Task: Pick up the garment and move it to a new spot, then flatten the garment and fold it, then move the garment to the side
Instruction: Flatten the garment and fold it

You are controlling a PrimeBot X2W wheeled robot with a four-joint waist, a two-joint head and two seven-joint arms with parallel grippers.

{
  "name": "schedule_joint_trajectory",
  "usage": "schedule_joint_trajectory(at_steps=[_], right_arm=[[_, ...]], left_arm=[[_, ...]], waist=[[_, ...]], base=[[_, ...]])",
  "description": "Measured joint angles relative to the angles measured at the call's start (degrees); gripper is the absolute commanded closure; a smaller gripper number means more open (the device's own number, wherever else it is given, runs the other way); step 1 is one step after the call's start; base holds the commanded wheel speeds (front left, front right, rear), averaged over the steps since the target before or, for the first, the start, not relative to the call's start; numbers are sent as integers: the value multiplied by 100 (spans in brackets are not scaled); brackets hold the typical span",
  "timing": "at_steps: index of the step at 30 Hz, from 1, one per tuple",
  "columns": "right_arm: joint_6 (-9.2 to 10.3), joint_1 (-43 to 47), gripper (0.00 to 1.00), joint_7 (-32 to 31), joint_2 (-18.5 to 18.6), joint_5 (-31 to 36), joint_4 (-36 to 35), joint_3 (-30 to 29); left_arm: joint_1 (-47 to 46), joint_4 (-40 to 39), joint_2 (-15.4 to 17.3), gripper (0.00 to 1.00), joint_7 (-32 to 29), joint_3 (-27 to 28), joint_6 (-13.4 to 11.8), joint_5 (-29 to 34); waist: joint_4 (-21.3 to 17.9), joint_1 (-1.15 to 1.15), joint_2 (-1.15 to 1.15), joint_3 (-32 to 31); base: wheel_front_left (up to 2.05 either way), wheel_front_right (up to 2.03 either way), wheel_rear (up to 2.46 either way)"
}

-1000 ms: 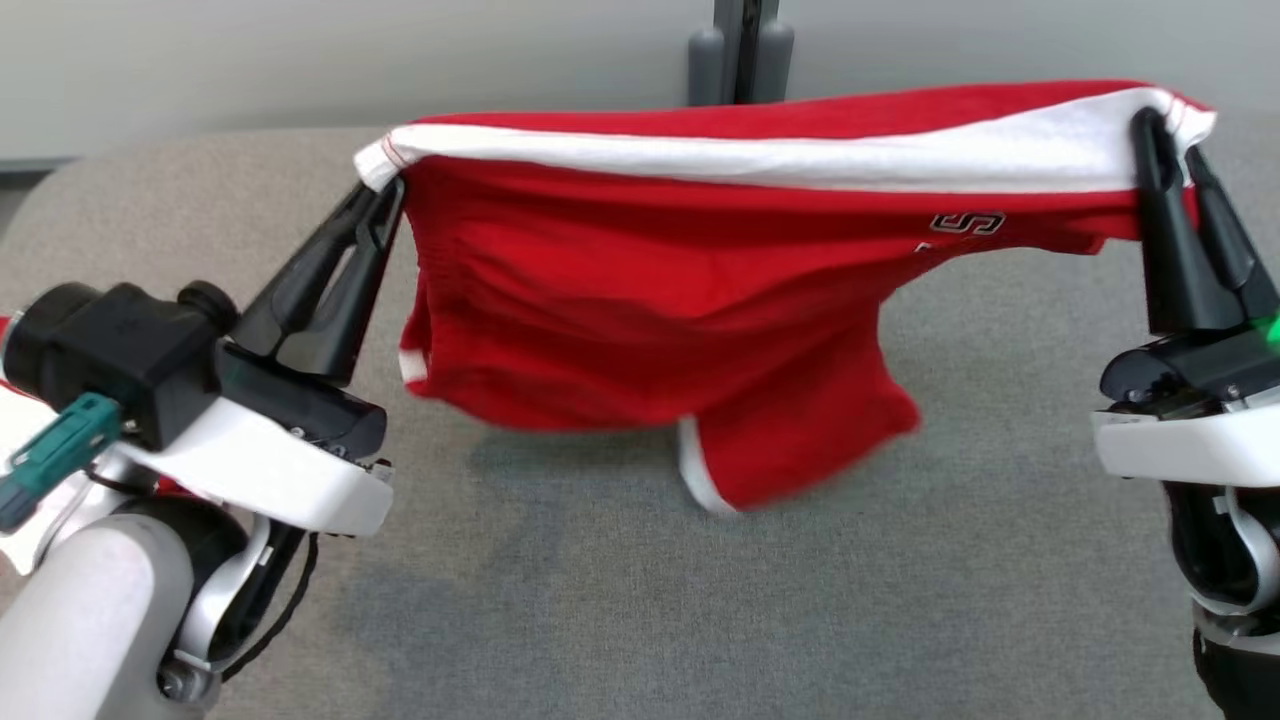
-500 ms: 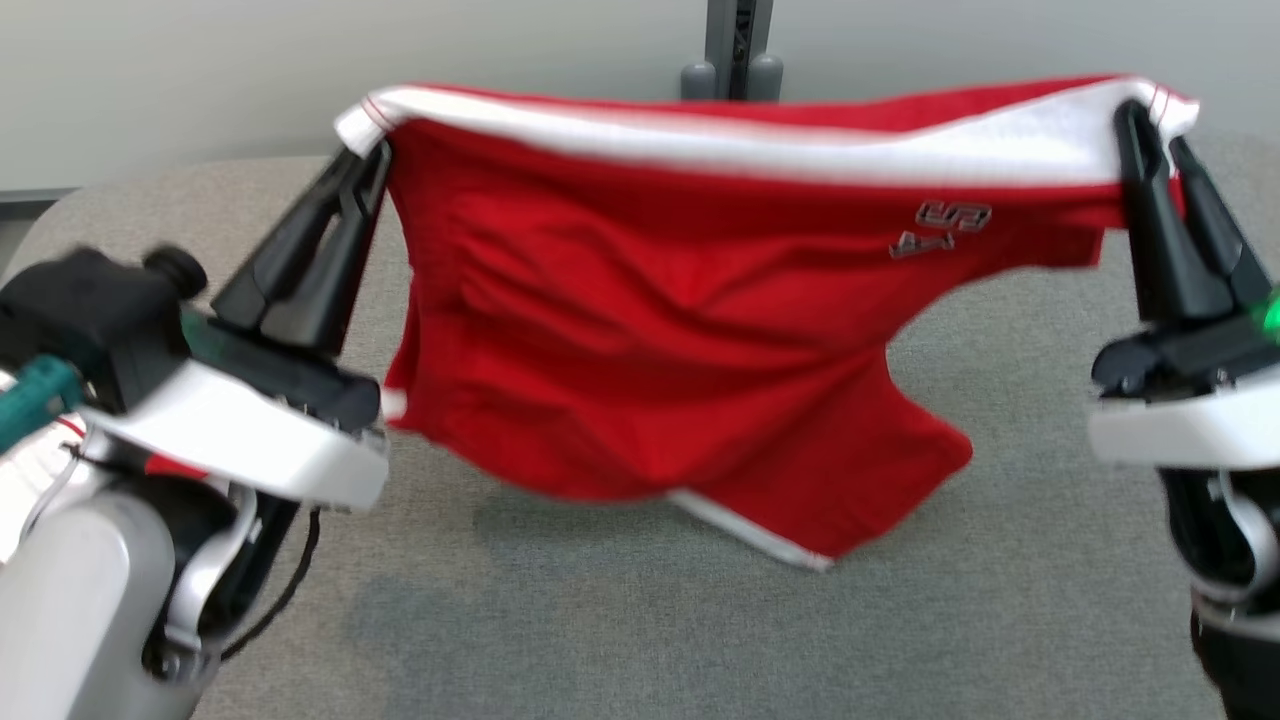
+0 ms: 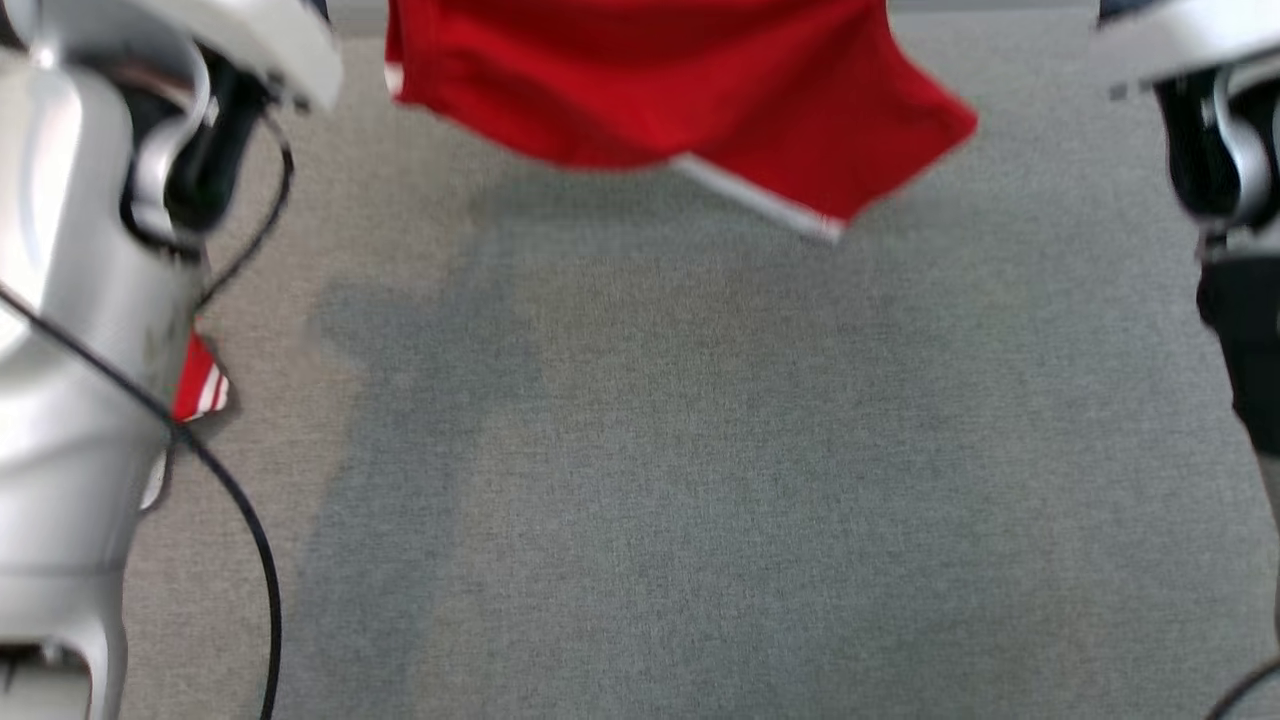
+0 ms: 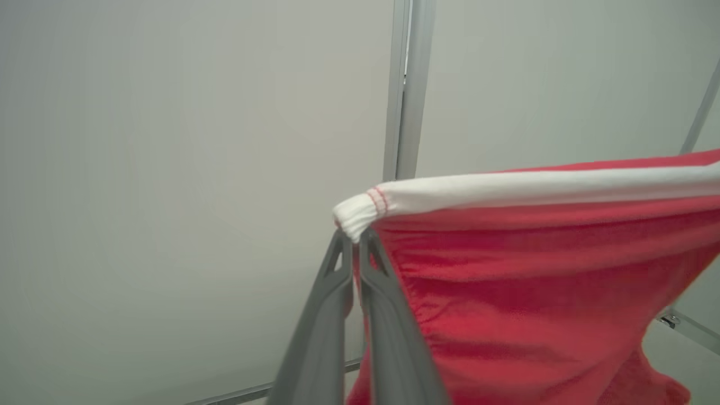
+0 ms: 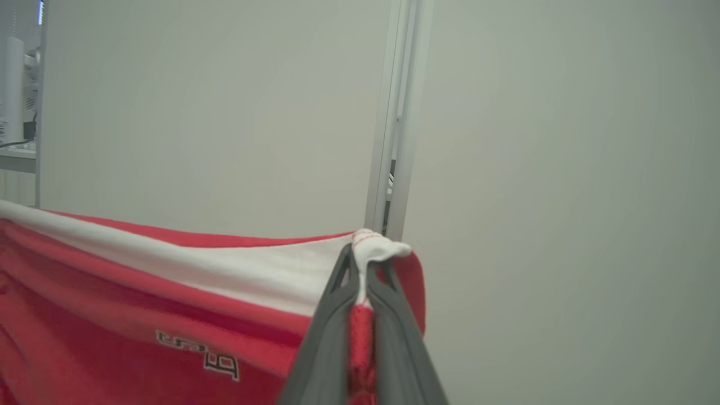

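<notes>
Left tool [image 4: 353, 247] is clamped shut on one end of the white side stripe of the garment [image 4: 534, 292], which looks like red shorts. The right tool [image 5: 360, 261] is pinched shut on the other end, so the stripe runs taut between the two. In the head view the garment's lower edge hangs at 12 o'clock, in the air and apart from the grey desk [image 3: 700, 480] below.

I judge this to be the carry of the first step: the garment is lifted and not yet set down at its new spot. The next move calls for lowering both tools together with the stripe stretched, so the lower edge lands first and the cloth lays out flat rather than bunching.

At 9 o'clock another red-and-white cloth [image 3: 200, 385] peeks from behind the pale left forearm [image 3: 70, 300], and a black cable [image 3: 240, 520] loops down at 8 o'clock. Both are well apart from the lower edge, though a drop drifting left could land on them. In the wrist views a grey upright post [image 4: 406, 84] stands behind the garment.
</notes>
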State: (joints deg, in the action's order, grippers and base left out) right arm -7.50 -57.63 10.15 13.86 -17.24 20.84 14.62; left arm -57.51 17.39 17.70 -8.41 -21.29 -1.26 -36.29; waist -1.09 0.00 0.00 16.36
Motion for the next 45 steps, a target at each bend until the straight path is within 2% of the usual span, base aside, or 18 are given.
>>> schedule_joint_trajectory(at_steps=[6,11,14,19,24,28,37,45], right_arm=[[-1,-1490,100,361,-236,-40,1454,244],[0,-2059,100,461,-459,-241,2175,482],[1,-1841,100,478,-560,-564,2274,839],[1,-712,100,480,-542,-1123,1808,1127],[4,655,100,482,-396,-1633,991,1138],[9,1869,100,483,-342,-1875,302,896],[8,4166,100,483,-495,-1936,-646,409],[8,5539,100,208,-623,-1678,-1132,181]], left_arm=[[-1328,1688,-337,100,597,-12,219,190],[-1902,2666,-455,100,1168,-146,575,296],[-1709,3166,-586,100,1606,-375,790,253],[-870,3462,-725,100,2119,-555,848,64],[9,3082,-744,100,2314,-597,869,-69],[972,2279,-654,100,2329,-369,865,14],[3525,586,-516,100,2297,-307,442,152],[5003,-573,-104,100,1379,-615,60,70]], waist=[[-43,0,0,440],[-65,0,0,762],[-68,0,0,963],[-22,0,0,1064],[10,0,0,995],[31,0,0,836],[-3,0,0,293],[-4,0,0,-284]], base=[[0,0,0],[0,0,0],[0,0,0],[0,0,0],[0,0,0],[0,0,0],[0,0,0],[0,0,0]])
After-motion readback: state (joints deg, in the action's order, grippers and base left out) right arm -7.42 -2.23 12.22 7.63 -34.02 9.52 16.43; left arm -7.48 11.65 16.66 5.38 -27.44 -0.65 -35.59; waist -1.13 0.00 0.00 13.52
